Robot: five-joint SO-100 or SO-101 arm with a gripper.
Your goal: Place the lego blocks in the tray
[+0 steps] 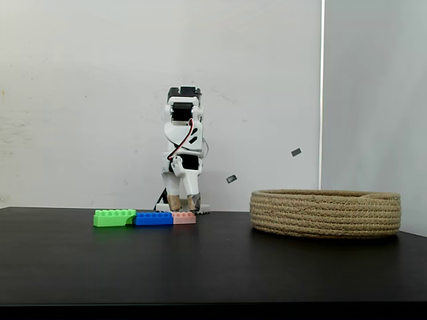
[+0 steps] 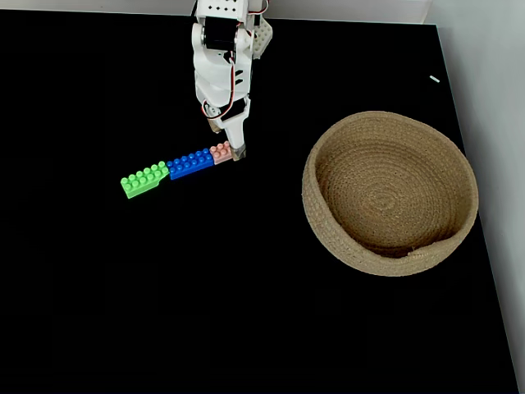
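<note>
1. In a fixed view from the side, your gripper [image 1: 183, 201] is down at the tabletop [image 1: 200, 267], fingers part open straddling the pink brick [image 1: 184, 217], placed for a pickup. Green [image 1: 114, 217], blue [image 1: 154, 218] and pink bricks sit end to end.
2. In a fixed view from above, the tray [image 2: 390, 194] lies empty, well apart to the right of the bricks; all 3 are waiting.

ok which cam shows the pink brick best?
The fixed view from above: the pink brick shows its studded top, end-on to the blue brick, the gripper at it. The side-on fixed view gives only its side face.
</note>
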